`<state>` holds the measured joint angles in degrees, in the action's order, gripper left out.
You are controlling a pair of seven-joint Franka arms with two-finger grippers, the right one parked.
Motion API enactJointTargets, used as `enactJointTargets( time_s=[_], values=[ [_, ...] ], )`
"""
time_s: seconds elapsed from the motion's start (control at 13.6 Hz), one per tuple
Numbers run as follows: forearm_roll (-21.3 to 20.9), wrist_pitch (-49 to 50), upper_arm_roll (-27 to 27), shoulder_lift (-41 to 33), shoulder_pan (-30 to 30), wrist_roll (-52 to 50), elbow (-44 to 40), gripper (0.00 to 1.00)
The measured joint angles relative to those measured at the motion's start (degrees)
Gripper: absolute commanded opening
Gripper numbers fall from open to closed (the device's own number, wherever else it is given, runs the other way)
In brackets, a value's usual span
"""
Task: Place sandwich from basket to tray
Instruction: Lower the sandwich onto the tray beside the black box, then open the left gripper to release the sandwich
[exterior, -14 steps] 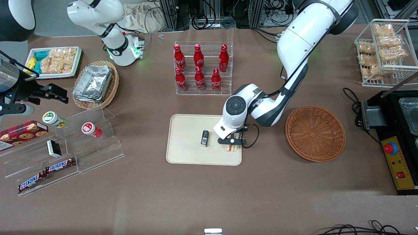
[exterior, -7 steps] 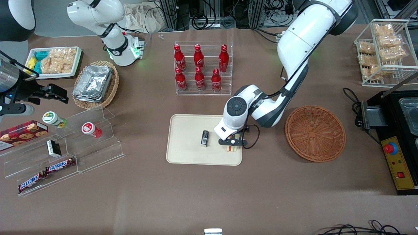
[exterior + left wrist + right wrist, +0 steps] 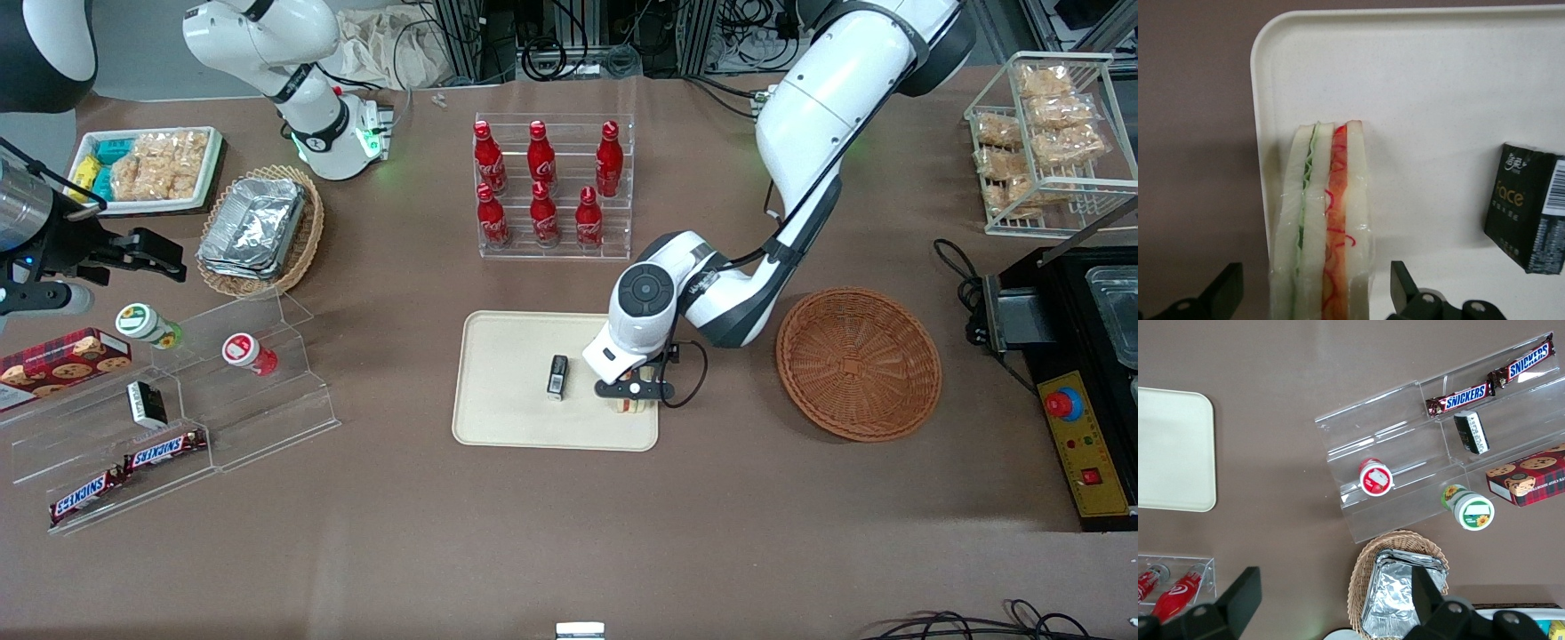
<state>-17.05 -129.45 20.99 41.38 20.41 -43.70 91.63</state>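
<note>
One clear-wrapped triangular white-bread sandwich (image 3: 1323, 220) now rests on the cream rectangular tray (image 3: 507, 418) near its edge | pincer (image 3: 629, 388) released, fingers apart and slightly risen | round reddish-brown wicker basket (image 3: 858, 363) empty | placement apparently done

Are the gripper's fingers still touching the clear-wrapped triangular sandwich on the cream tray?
Apart. The left wrist view shows the gripper open, each finger clear of the sandwich, which stands on the tray.

The gripper (image 3: 632, 397) is lifting slightly off the sandwich (image 3: 1323, 227), its fingers (image 3: 1406, 285) now spread clear of it.
</note>
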Motion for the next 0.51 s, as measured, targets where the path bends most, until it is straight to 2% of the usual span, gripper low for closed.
enactJointTargets(
  time_s=[0.29, 0.51],
  values=[
    [0.01, -0.06, 0.14, -1.59, 0.01, -4.95, -1.95, 0.99],
    [0.02, 1.42, 0.17, -6.47, -0.02, -7.34, -2.48, 0.99]
  ],
)
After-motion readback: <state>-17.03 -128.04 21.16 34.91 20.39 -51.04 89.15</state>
